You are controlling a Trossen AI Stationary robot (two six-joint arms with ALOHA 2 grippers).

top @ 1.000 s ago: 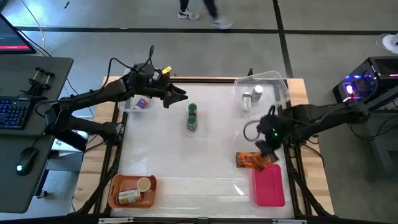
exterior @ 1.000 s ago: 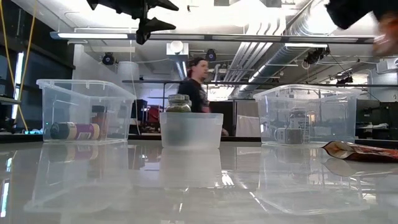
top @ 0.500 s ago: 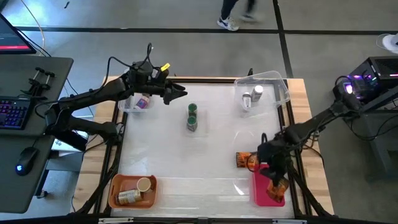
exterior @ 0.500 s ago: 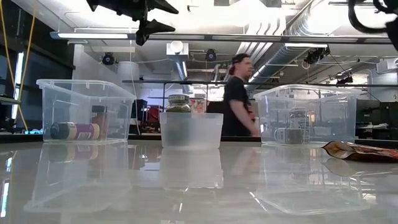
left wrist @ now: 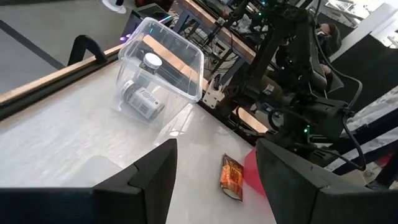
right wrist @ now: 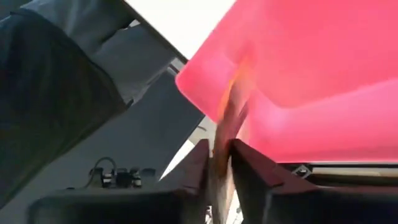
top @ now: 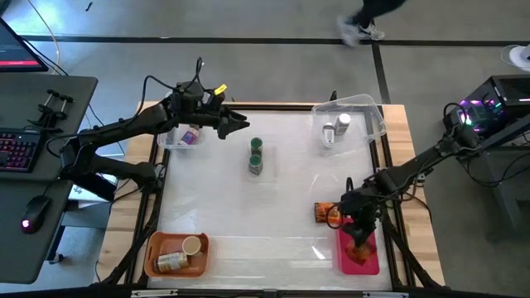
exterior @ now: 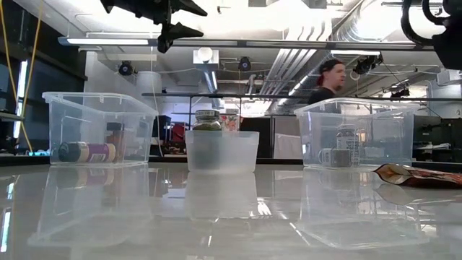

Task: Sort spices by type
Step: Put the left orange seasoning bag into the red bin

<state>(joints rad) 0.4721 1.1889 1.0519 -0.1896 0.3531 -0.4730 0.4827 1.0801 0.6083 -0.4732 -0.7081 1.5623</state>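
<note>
My right gripper is over the pink tray at the near right, shut on an orange-red foil packet. A second packet lies flat on the table beside the tray's far end. My left gripper hangs open and empty above the far left, next to a clear tub holding a jar. Two green-lidded jars stand in the middle tub. White-lidded jars sit in the far right tub. My right gripper pinches the packet's edge between its two fingers, which slant down toward the table's near edge. The packet shows edge-on and reaches ahead of the fingers over the pink tray. Whether its free end rests in the tray, I cannot tell.
An orange tray with tan-lidded jars sits at the near left. The table's middle and near centre are bare. A person walks past beyond the far edge.
My right gripper has carried the packet from beside the packet on the table toward the near edge, and has come down over the pink tray, tipping further downward. The other packet has stayed where it was. A person has crossed the room behind.
</note>
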